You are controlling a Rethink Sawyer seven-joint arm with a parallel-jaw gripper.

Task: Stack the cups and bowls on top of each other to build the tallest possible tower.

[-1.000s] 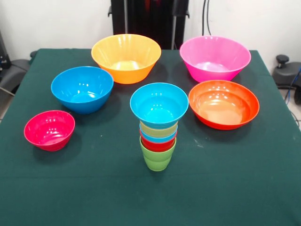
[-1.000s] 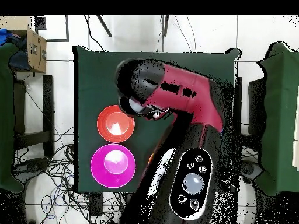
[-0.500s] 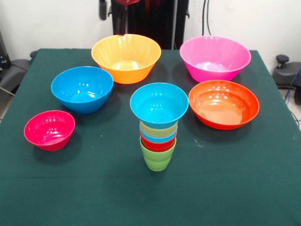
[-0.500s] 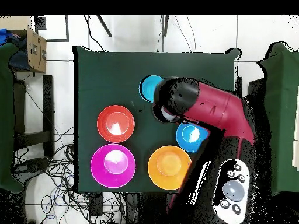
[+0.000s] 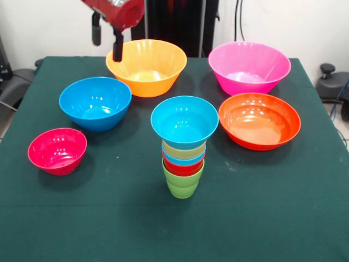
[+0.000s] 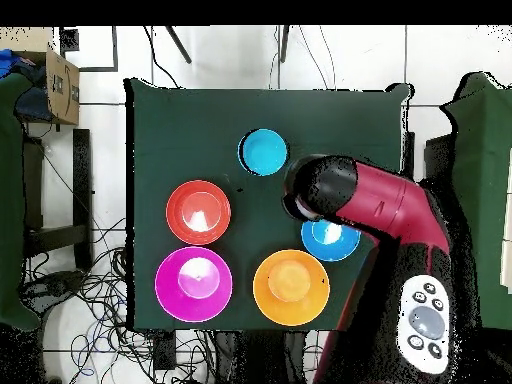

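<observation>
The gripper (image 5: pixel 107 39) hung at the far left of the front view, above the table and clear of everything, its two dark fingers (image 5: pixel 117 48) standing apart with a plain gap between them and nothing held. It sat just left of the large yellow-orange bowl (image 5: pixel 146 66), over the middle of the green table (image 5: pixel 283 207). From overhead the red arm (image 6: pixel 385 215) covered the gripper and part of the medium blue bowl (image 6: pixel 330 240).

The tower (image 5: pixel 184 144) stood upright near the middle of the table, towards its near side. A lime green cup (image 5: pixel 182 183) formed the base, with a red cup (image 5: pixel 182 167), a light blue cup (image 5: pixel 184 160) and a yellowish cup (image 5: pixel 184 149) nested above it, only their rims showing. The small light blue bowl (image 5: pixel 184 121) capped the stack, wider than the cups below, so the column flared upward.

Around it stood the other bowls, each apart from the tower: the wide red-orange bowl (image 5: pixel 259 120) to the right, the large pink bowl (image 5: pixel 249 67) at the far right, the medium blue one at the left, and the small magenta bowl (image 5: pixel 57 150) at the near left.
</observation>
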